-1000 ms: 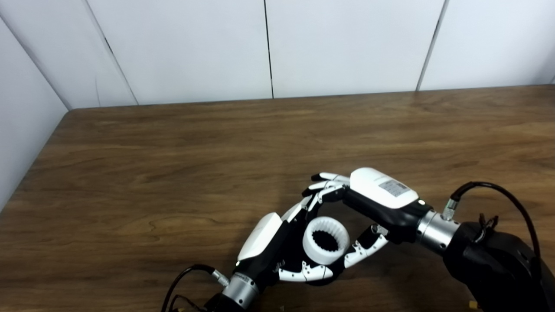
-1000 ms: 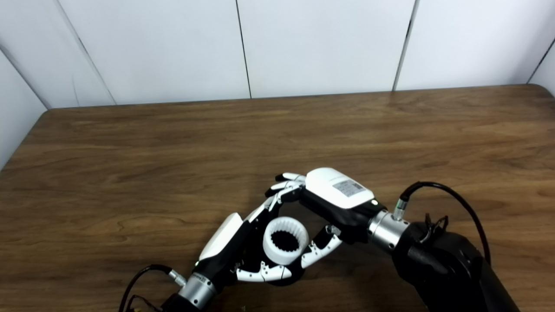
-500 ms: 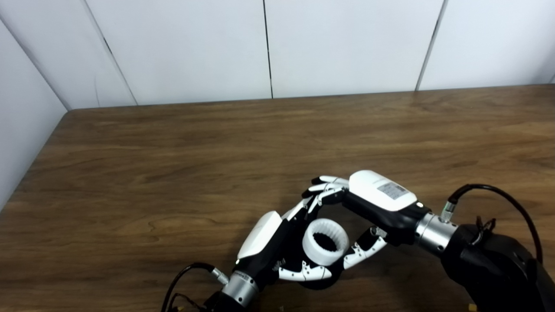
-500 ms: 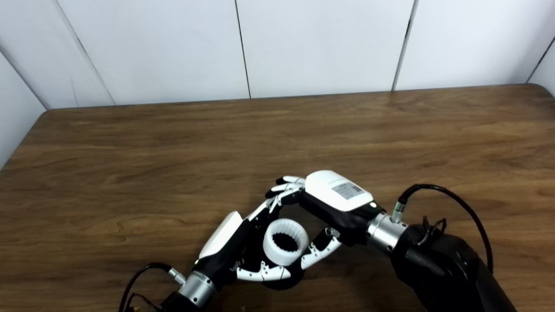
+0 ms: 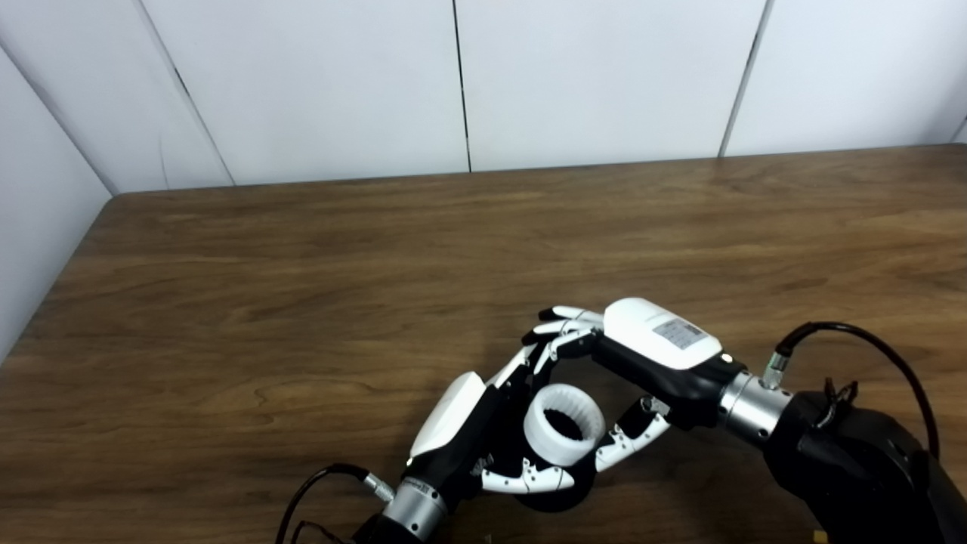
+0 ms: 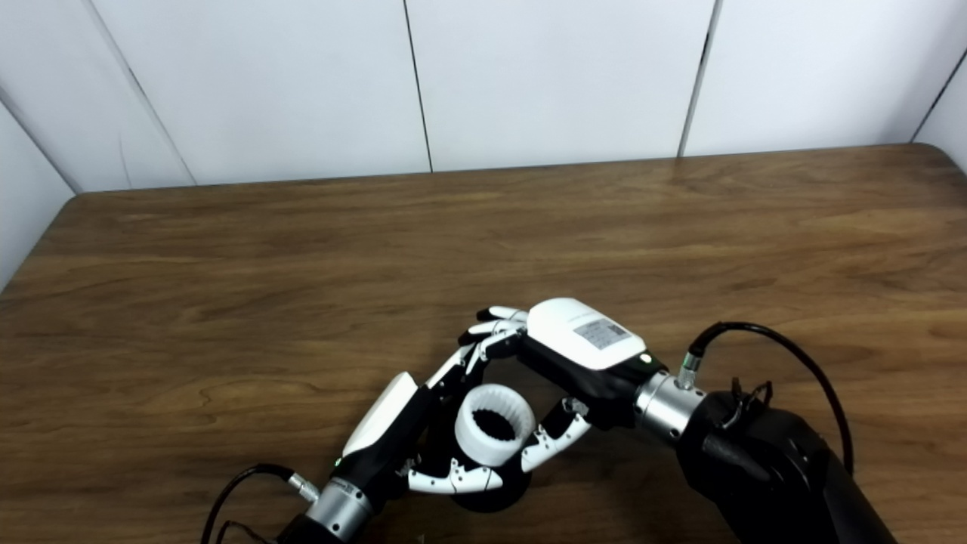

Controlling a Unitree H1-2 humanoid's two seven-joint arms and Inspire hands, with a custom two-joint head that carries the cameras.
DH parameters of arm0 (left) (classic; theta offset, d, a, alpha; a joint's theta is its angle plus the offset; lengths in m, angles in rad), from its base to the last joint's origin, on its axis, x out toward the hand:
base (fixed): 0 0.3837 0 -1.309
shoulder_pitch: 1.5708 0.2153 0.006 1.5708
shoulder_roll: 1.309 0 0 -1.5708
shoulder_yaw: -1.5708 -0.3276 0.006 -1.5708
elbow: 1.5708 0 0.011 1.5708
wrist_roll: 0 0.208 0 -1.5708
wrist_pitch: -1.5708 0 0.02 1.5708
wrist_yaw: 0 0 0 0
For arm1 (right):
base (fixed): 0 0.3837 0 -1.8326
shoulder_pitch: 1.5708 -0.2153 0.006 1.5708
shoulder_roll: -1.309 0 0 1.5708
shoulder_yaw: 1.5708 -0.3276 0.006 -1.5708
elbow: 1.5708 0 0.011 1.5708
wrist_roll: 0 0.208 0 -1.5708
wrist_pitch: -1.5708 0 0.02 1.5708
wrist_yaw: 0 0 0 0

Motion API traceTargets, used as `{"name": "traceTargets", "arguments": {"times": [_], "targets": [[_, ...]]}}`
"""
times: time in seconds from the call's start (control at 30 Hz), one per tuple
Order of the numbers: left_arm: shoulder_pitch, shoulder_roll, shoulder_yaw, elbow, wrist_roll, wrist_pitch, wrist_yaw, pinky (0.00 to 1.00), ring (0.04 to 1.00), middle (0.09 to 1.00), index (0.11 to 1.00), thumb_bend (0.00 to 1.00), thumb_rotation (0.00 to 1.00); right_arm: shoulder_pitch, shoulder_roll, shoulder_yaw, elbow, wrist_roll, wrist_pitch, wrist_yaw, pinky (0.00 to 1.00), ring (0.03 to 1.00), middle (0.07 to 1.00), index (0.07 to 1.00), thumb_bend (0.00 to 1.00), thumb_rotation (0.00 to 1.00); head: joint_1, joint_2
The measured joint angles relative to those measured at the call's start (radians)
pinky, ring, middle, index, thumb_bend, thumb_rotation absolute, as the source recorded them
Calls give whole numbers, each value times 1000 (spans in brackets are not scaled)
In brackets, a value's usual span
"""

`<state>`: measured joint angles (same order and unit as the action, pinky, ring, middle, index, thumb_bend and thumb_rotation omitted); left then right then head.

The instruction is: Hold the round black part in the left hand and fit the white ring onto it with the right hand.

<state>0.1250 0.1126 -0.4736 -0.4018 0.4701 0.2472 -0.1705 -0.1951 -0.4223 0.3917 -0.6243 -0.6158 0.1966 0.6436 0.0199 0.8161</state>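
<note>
My left hand point(image 5: 462, 429) is shut on the round black part point(image 5: 565, 495), whose dark rim shows below its thumb. The white ring point(image 5: 563, 425), toothed on the inside, sits on top of that part inside the left hand's curl. My right hand point(image 5: 651, 349) arches over the ring from the right. Its fingers point(image 5: 557, 332) reach over to the ring's far side. Its thumb point(image 5: 628, 444) lies close to the ring's right side, and the right hand is partly closed on the ring. In the right eye view the ring point(image 6: 494, 434) looks level on the part.
The brown wooden table point(image 5: 302, 287) stretches back to white wall panels point(image 5: 317, 83). Its left edge runs along a white side wall point(image 5: 30, 227). Black cables point(image 5: 854, 336) loop from both wrists near the front edge.
The whole picture has shifted slightly left, so the camera moved. Both hands stayed nearly still, and more of the black part shows under the left thumb.
</note>
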Motion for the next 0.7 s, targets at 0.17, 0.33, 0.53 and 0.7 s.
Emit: {"name": "traceTargets", "arguments": {"times": [0.17, 0.33, 0.53, 0.7], "targets": [[6, 2, 12, 0, -1, -16, -1, 815, 905, 946, 1000, 1000, 420, -3, 0, 10, 1, 0, -3, 0, 853, 942, 851, 493, 525, 151, 3, 0], [11, 6, 20, 0, 1, -25, -4, 796, 890, 938, 1000, 1000, 408, -4, 0, 21, 3, -3, -10, 0, 854, 938, 847, 492, 525, 151, 3, -2], [12, 11, 24, -4, 2, -26, -20, 831, 916, 953, 1000, 1000, 399, -7, 0, 34, 2, -24, -20, -1, 857, 954, 857, 493, 525, 148, 5, 2], [20, 13, 28, -23, 7, -17, -39, 833, 921, 956, 1000, 1000, 386, -7, 0, 37, 0, -25, -19, 4, 850, 947, 857, 492, 525, 149, 8, 2]]}}
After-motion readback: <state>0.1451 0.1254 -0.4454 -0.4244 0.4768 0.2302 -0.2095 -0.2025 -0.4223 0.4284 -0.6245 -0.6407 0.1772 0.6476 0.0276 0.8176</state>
